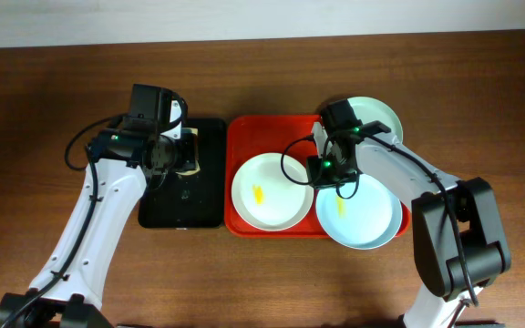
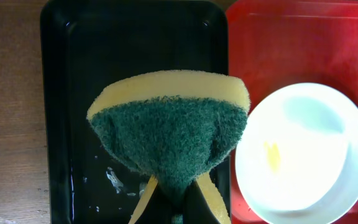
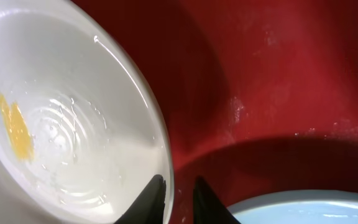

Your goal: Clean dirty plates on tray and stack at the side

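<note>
White plate (image 1: 265, 191) sits on the left half of the red tray (image 1: 267, 130), yellow smear (image 1: 259, 193) near its middle, unwiped. The right gripper (image 3: 179, 193) is at the plate's right rim, one finger inside the lip and one outside. The fingers are narrowly spread, and a sliver of red shows between the rim and the outer finger, so I judge it has no bite yet.

A pale blue plate (image 1: 372, 223) lies over the tray's robot-side right corner, partly past the rim, with its own yellow mark. A second pale plate (image 1: 376, 114) sits at the far right corner. Left of the red tray is the black tray (image 1: 208, 196). Above it, the left gripper (image 2: 178, 210) pinches a folded sponge (image 2: 173, 124), green side toward the wrist camera.

The danger is that hold. The plate's surface shines as if wet, and a shallow pinch on a slick lip could slip once the sponge pushes. The plate could then skid right into the blue one, which is already slightly past the tray's edge. Close too far inside the rim and the plate could tip up instead.
</note>
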Motion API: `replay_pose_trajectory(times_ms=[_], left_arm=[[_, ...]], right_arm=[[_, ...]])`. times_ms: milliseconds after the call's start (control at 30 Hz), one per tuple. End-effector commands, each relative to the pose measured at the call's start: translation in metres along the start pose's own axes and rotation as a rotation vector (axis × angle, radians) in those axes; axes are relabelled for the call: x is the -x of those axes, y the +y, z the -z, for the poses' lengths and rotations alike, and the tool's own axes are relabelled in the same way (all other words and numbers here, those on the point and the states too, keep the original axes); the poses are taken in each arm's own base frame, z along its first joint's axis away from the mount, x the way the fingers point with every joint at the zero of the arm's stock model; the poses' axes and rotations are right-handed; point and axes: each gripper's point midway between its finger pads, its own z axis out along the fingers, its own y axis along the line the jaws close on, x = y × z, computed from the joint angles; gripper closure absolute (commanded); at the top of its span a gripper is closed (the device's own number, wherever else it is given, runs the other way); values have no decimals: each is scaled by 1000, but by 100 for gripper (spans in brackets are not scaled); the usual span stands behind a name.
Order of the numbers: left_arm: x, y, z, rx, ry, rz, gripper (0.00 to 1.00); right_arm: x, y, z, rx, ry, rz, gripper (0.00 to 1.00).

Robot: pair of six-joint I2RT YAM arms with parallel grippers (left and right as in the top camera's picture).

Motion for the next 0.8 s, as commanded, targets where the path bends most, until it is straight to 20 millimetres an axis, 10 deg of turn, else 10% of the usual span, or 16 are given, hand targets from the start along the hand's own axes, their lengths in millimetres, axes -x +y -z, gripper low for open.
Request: replay_pose_trajectory(times_ms=[0, 433, 767], left_arm=[[3, -4, 2, -22, -10, 8, 100], [13, -27, -6, -141, -5, 3, 100], [-10, -108, -57, -249, 110, -134, 100]], right_arm=[[-10, -1, -13, 6, 23, -7, 86], [3, 11, -14, 79, -24, -166, 96], [8, 16, -13, 109, -43, -168, 96]])
